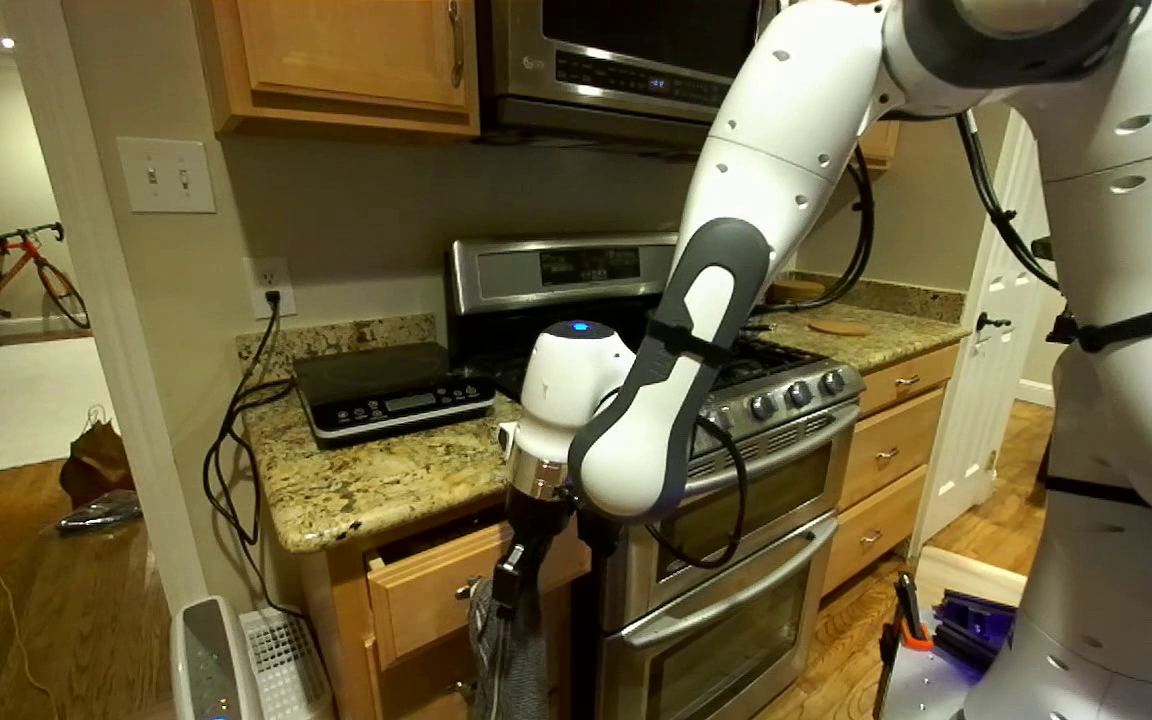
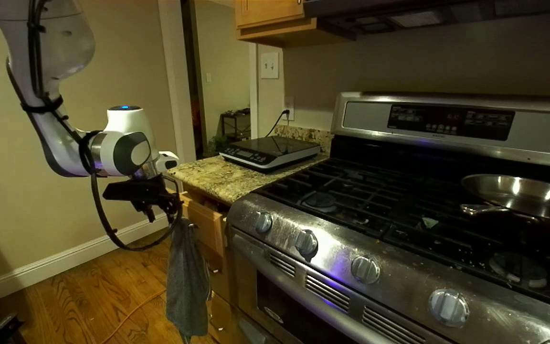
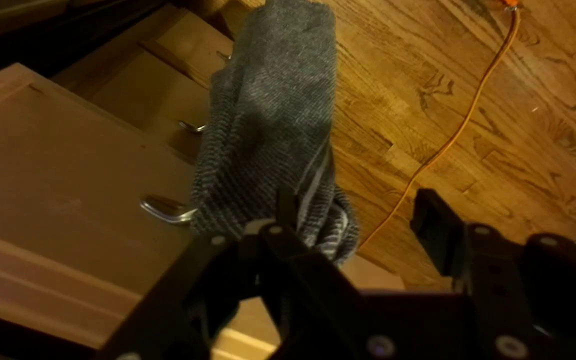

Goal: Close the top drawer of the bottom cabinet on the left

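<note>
- The tool (image 3: 358,215) was held with its fingers (image 3: 438,235) apart, close by a grey towel (image 3: 278,110); whether the towel was touched could not be told.
- By the towel, hung downward, part of the curved metal handle (image 3: 168,212) of the top drawer (image 1: 426,605) was covered.
- The top drawer was seen partly pulled out, directly under the speckled tabletop (image 1: 386,490) and, in both exterior views, left of the stove (image 2: 389,248); above it a dark gap was exposed.
- Its front was turned outward, away from the wall (image 1: 356,220); the long axis of that front was set level, along the tabletop's front edge. In the wrist view it was slanted from upper left to lower right.
- Below, two further drawers (image 3: 143,95) were stacked.
- On the tabletop, a black portable cooktop (image 1: 376,375) was placed.
- On top of the stove a steel pan (image 2: 537,196) was set.
- Across the wooden floor (image 3: 383,100) an orange cord (image 3: 448,145) was laid.
</note>
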### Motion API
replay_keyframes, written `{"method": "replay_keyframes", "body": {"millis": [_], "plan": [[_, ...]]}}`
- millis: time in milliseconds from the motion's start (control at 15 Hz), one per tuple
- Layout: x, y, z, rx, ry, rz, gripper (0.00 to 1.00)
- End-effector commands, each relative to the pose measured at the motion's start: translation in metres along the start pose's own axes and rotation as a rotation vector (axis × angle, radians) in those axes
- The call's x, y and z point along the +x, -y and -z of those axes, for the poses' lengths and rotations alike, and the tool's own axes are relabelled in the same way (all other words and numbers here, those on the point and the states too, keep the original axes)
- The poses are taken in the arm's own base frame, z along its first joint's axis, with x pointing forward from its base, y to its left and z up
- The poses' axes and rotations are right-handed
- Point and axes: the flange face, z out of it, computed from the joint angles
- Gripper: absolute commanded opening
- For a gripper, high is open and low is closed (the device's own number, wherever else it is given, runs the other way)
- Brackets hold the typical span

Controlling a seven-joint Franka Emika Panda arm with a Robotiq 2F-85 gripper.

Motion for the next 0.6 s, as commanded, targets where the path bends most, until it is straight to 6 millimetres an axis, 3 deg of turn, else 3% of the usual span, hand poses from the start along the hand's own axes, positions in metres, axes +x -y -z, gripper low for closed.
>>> {"method": "replay_keyframes", "body": {"millis": [0, 133, 200, 267, 533], "plan": [[0.015, -0.024, -0.020, -0.029, -0.059, -0.159, 0.42], [0.022, -0.034, -0.030, -0.039, -0.084, -0.229, 0.40], [0.025, -0.037, -0.032, -0.042, -0.097, -0.260, 0.34], [0.028, -0.039, -0.033, -0.044, -0.114, -0.279, 0.27], [0.045, -0.042, -0.029, -0.061, -0.186, -0.317, 0.22]]}}
